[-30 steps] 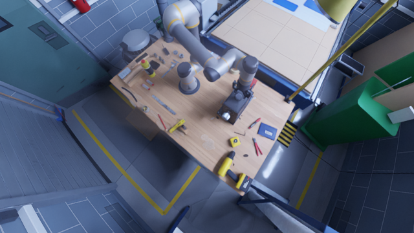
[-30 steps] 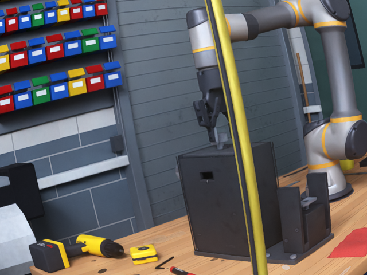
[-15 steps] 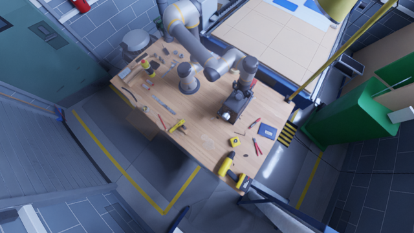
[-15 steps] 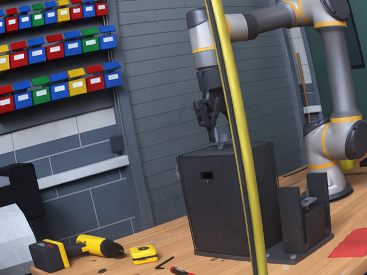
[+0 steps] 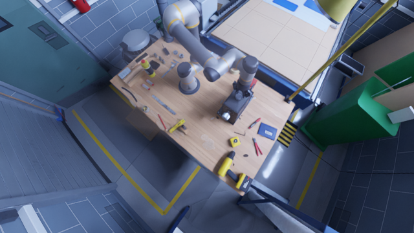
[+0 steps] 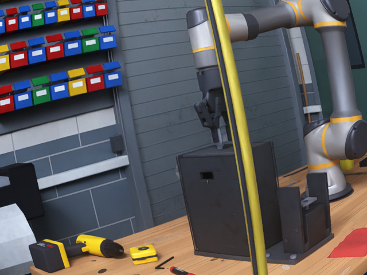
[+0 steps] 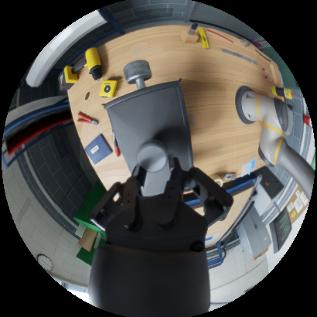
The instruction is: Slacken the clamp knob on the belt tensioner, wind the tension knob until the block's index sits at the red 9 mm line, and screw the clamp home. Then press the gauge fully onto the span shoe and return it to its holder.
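Note:
The clamp knob [image 7: 153, 156], a grey round knob, stands on top of the dark belt tensioner housing [image 6: 226, 196] in the middle of the bench, and my gripper [image 7: 156, 170] reaches straight down onto it and is closed around it. The tension knob [image 7: 137, 72], a larger grey knob on a short shaft, sticks out of the housing's end face toward the bench's front. The housing [image 5: 234, 105] hides the block and its index marks. A dark holder bracket [image 6: 311, 204] stands on the base plate beside the housing; I cannot make out the gauge.
A blue box [image 7: 98, 149] lies beside the housing with red pliers [image 7: 87, 119] and a yellow tape measure [image 7: 108, 88] nearby. A yellow drill [image 6: 74, 250] lies at the bench's corner. A yellow pole [image 6: 237, 139] crosses in front of the second side camera.

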Controlling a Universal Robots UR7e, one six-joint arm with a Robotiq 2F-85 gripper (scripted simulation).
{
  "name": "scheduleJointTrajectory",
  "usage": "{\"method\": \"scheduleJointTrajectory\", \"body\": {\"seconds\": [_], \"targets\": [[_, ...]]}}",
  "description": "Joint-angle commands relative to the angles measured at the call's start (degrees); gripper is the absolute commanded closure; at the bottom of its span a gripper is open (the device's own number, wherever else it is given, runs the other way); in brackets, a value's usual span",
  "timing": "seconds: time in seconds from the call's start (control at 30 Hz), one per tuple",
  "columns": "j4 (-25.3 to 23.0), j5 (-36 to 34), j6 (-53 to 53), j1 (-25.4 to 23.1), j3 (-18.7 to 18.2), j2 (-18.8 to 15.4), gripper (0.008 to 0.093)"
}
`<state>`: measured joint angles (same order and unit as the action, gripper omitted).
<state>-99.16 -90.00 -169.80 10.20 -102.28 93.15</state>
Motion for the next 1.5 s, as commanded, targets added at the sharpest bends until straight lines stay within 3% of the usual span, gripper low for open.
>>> {"method": "scheduleJointTrajectory", "body": {"seconds": [0.0, 0.57, 1.47], "targets": [[-0.04, 0.00, 0.00, 0.00, 0.01, 0.00, 0.0604], [0.02, 0.00, 0.00, 0.01, 0.06, 0.01, 0.0934], [0.02, 0.00, 4.46, 0.01, 0.06, 0.01, 0.0934]]}}
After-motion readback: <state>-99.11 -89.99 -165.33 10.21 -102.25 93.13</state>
